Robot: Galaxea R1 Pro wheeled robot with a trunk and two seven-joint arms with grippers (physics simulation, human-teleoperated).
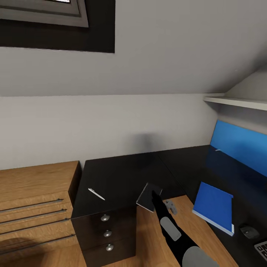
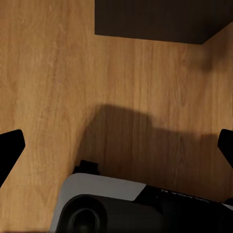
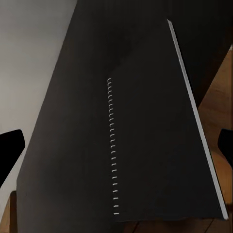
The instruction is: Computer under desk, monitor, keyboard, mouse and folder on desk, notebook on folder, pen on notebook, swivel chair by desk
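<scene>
While the wooden drawer cabinet (image 1: 35, 200) stands just beside the desk (image 1: 122, 174), one pen (image 1: 96, 194) lies on that black surface above three round drawer knobs (image 1: 107, 233). One blue folder (image 1: 214, 206) rests farther right, with the mouse (image 1: 249, 232) and keyboard (image 1: 261, 249) near it. The right fingers (image 1: 153, 195) are open over one dark notebook (image 1: 149, 197), lying unheld at the surface's edge. The left fingers (image 2: 116, 145) hang released above the wooden floor (image 2: 48, 87).

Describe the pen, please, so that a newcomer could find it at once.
Start at the black L-shaped desk. Follow its left wing to the front edge above the drawer unit with three round knobs. The pen lies there alone, a thin white diagonal sliver, unlike the broad blue folder.
</scene>
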